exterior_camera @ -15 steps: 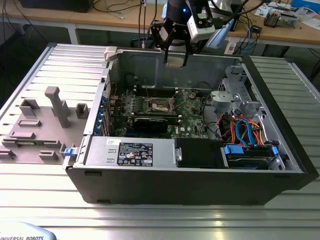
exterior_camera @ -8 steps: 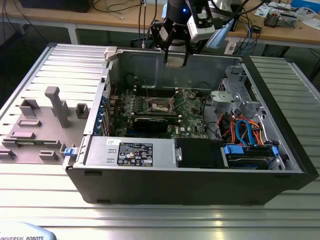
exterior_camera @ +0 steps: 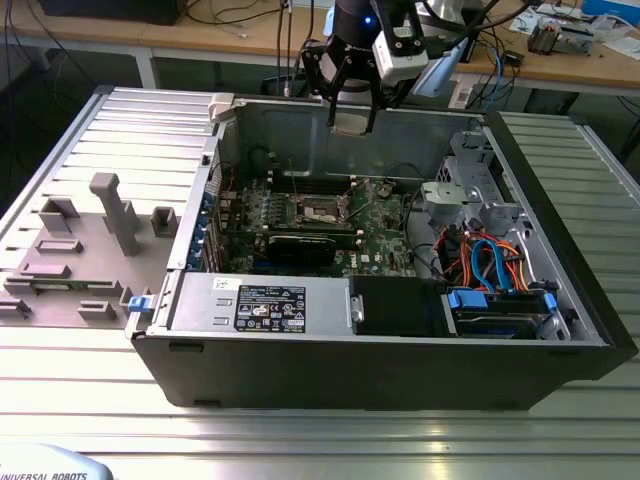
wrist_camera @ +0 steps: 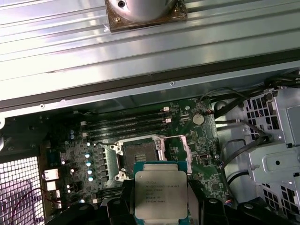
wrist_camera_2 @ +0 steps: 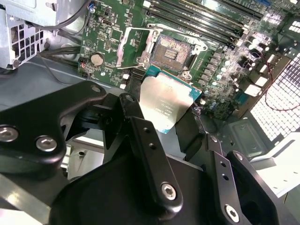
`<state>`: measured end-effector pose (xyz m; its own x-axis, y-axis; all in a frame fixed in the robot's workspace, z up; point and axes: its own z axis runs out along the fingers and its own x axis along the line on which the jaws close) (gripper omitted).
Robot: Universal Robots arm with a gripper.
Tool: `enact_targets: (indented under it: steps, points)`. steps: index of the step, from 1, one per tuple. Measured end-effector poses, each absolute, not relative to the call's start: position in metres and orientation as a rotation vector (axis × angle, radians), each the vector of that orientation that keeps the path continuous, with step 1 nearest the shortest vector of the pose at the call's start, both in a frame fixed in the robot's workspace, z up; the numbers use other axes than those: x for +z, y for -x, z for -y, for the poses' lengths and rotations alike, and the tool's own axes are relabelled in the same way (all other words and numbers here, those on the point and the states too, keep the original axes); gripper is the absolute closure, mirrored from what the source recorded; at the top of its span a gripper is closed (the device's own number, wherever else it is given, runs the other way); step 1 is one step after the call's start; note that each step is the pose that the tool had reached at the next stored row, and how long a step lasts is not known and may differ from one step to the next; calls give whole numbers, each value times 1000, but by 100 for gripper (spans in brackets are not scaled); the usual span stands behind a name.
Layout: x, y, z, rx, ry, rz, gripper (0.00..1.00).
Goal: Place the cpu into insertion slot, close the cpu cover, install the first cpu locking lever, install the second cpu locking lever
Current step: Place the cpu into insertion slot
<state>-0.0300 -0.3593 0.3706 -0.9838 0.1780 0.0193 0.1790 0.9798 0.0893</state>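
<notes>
Ribbed aluminium table (exterior_camera: 300,430) carries an open black sheet-metal computer case (exterior_camera: 400,375), its green motherboard (exterior_camera: 385,228) lying flat inside. Well to the exterior view's left of the insertion slot (exterior_camera: 318,208) stand grey moulded fixtures (exterior_camera: 118,210). That slot, a square socket with dark centre and silver rim, lies bare, the cpu cover (wrist_camera_2: 125,43), a thin metal frame, swung open just beside it. Above the slot hangs the gripper (wrist_camera_2: 164,112), its black fingers (wrist_camera_2: 136,122) closed on opposite edges of the cpu (wrist_camera: 161,194), a flat square chip with matte silver top and teal border
</notes>
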Motion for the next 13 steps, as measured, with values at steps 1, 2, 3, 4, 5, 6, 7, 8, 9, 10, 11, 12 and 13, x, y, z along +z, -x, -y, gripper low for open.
enact_targets:
  steps: [1, 2, 3, 4, 5, 6, 7, 8, 9, 10, 11, 12, 13]
  points:
    - [371, 30, 359, -142, 287, 3114, 46]
    - [371, 30, 359, -142, 291, 3114, 46]
    - [371, 30, 359, -142, 295, 3114, 46]
    - [371, 30, 359, -142, 305, 3113, 46]
    - [371, 30, 359, -142, 315, 3112, 46]
    - [371, 30, 359, -142, 320, 3112, 46]
    - [371, 30, 359, -142, 325, 3111, 46]
    - [371, 30, 359, -142, 337, 3111, 46]
    - [371, 30, 359, -143, 342, 3110, 46]
    - [370, 30, 359, -143, 348, 3110, 46]
    - [370, 30, 359, -143, 354, 3109, 46]
    - [370, 30, 359, -143, 362, 3108, 46]
    - [370, 30, 359, -143, 366, 3108, 46]
